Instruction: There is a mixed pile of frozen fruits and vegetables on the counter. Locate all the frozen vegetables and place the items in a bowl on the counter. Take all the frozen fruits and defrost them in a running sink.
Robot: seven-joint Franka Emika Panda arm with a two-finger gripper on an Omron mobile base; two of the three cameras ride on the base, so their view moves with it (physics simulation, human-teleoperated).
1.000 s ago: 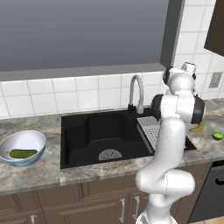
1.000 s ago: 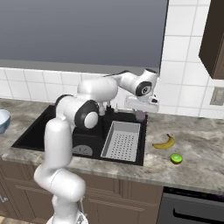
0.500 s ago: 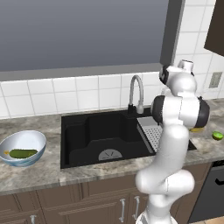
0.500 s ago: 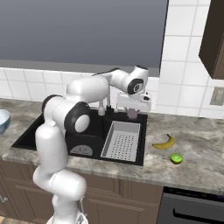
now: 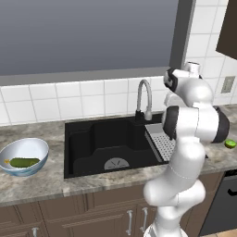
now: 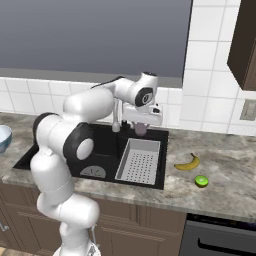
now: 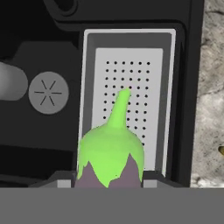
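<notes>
Bowl [image 5: 24, 157] sits far left on the counter [image 5: 41, 183] with the cucumber [image 5: 24, 162] inside. The gripper [image 6: 141, 126], clamped on the eggplant [image 6: 141, 129], hangs high over the sink [image 5: 109, 146], right above its tray [image 6: 138, 161]. If the grip slips mid-carry, that dull purple lump with the bright green cap lands in the basin instead.

You're seeing the cucumber [image 5: 22, 162] lying in the bowl [image 5: 39, 151] left of the sink [image 5: 88, 139]; the lime [image 5: 230, 143] is sitting right of the sink on the counter [image 5: 51, 183].
</notes>
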